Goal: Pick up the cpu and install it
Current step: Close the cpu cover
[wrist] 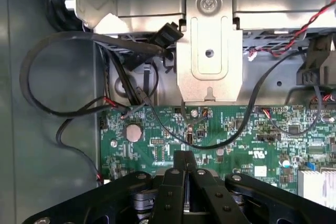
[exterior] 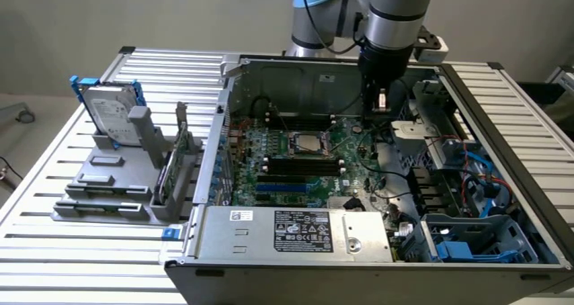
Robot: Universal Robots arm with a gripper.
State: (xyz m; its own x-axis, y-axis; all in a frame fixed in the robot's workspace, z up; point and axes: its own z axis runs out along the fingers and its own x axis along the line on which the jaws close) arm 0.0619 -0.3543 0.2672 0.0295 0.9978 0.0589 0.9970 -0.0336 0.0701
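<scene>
The fingers (wrist: 177, 177) are pressed together on nothing, poised above the motherboard's (wrist: 273, 153) edge inside the open computer case (exterior: 296, 83). The cpu (exterior: 305, 144) sits in its socket, well apart. Loose black cables (wrist: 105, 38) nearby could snag the fingers.

Exterior view: soft, even indoor light, fairly bright, no hard shadows. The slatted table (exterior: 502, 117) reads pale, close to washed out at the right of the frame. The inside of the computer case (exterior: 269, 83) is darker. Deepest shade sits lower right of the frame around the blue drive cage (exterior: 458, 248). Mild glare on the arm (exterior: 394, 9), top centre. Fine board detail looks a bit smeared.

Wrist view: dimmer, cool grey-green cast. The metal bracket (wrist: 209, 51) catches a bright sheen and the case wall (wrist: 52, 140) is flat and dull. The motherboard (wrist: 220, 135) is in focus. The gripper (wrist: 184, 161) sits close to the lens, dark and soft-edged. The white finned part (wrist: 317, 187) is blown out.
</scene>
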